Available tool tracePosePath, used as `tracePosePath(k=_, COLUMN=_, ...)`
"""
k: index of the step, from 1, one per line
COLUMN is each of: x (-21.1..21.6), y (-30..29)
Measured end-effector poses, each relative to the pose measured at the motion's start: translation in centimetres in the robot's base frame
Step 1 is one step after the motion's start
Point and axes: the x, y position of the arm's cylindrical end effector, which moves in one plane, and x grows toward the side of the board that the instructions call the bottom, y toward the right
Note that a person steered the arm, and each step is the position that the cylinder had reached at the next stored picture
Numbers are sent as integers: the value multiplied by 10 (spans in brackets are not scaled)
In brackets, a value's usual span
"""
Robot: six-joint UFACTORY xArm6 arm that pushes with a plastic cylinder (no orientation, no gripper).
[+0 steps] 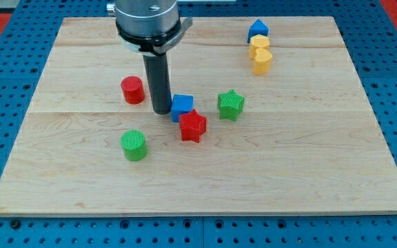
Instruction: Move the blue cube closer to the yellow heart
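My tip (161, 110) (a bare rod) touching blue cube (181, 107) left side, cube squat, yellow heart (262, 61) far upper right

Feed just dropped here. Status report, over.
My tip touching blue cube, view's left side. Yellow heart far, upper right. Red star against cube; green star near path.

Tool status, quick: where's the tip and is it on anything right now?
My tip: down on the board, against the view's left side of the blue cube. A plain rod as tool: nothing to open, close or hold.
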Motion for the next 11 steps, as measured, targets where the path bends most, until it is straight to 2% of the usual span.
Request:
tracePosePath(k=1, x=43, y=0)
tracePosePath(k=2, x=52, y=7)
tracePosePath(k=4, x=-23, y=19)
tracePosePath(k=5, x=-42, y=31)
tracePosePath(k=7, x=-47, y=77)
tracePosePath(k=9, x=-83, y=67)
tracePosePath(k=11, x=-87, y=111)
